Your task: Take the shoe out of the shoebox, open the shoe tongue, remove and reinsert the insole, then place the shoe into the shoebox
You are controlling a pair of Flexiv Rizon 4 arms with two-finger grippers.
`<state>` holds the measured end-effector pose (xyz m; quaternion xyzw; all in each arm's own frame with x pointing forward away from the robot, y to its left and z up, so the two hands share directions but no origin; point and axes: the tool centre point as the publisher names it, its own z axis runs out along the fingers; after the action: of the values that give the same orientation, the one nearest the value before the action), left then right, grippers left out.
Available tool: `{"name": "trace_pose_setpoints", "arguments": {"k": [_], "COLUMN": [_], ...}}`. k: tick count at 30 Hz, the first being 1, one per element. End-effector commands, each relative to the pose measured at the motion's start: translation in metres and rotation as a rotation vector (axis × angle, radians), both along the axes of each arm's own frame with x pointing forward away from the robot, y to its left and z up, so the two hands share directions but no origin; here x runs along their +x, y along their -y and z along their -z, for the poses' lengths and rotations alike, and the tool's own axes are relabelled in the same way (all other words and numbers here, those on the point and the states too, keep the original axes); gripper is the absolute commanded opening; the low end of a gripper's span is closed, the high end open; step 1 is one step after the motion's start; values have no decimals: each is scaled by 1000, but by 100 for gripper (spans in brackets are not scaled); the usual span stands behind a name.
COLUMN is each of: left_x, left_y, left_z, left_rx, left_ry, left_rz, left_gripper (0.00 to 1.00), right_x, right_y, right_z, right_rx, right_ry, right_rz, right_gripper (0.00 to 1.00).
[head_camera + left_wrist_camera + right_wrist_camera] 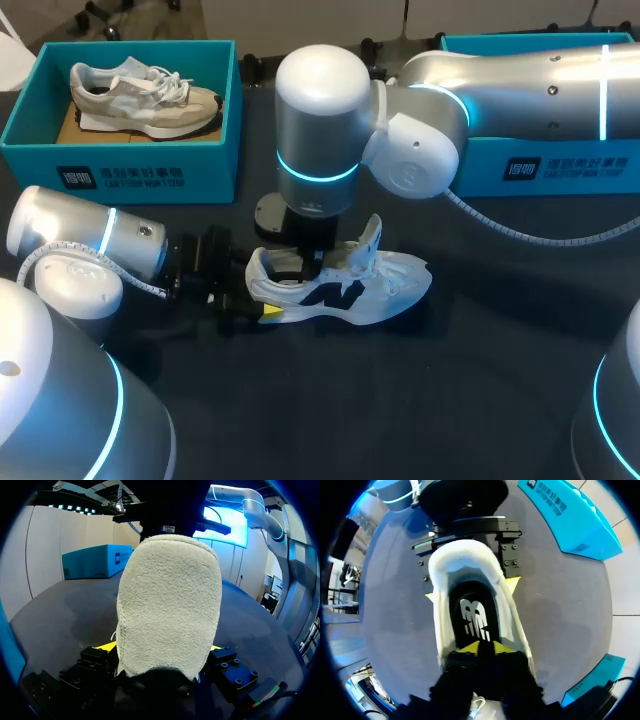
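The white shoe [340, 285] stands upright on the table [400, 420], just below the middle of the head view, toe pointing right. It is out of its box, with the tongue [370, 238] pulled up and back.

The left gripper [262, 305] comes in from the lower left and is clamped on the heel [170, 605], one yellow tip on each side, bracing the shoe.

The right arm drops from the upper right straight into the shoe's mouth. Its wrist view shows the right gripper [486, 648] down inside the opening, on the back part of the black insole [472, 615]. The pictures do not show whether it has a hold on the insole.

The insole lies flat in the heel, so this looks like either the start of pulling it out or the end of seating it back. If it is coming out, the next move calls for a firm pinch on the insole and a lift up and back towards the heel, while the left gripper keeps the shoe from tipping.

A teal left box [150, 160] at upper left holds a beige shoe [145, 95]. The right box [560, 165] sits at upper right, its inside hidden.
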<state>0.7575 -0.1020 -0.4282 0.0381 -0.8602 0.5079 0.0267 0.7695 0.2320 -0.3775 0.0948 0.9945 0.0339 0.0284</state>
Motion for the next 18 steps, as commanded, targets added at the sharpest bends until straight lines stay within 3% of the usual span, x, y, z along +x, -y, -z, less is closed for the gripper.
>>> {"name": "trace_pose_setpoints", "arguments": {"k": [1,4,14,18], "left_x": [-1,-1,-1,-1], "left_y": [2,2,2,2], "left_z": [4,4,4,4], "left_rx": [3,3,3,3], "left_ry": [-1,-1,-1,-1], "left_rz": [-1,-1,-1,-1], "left_gripper": [0,0,0,0], "right_x": [2,3,10,7], "right_y": [0,0,-7,-10], "right_z": [7,12,31,39], "right_rx": [7,15,32,33], "right_ry": [-1,-2,-35,-66], "right_rz": [7,17,19,10], "right_gripper": [67,73,81,76]}}
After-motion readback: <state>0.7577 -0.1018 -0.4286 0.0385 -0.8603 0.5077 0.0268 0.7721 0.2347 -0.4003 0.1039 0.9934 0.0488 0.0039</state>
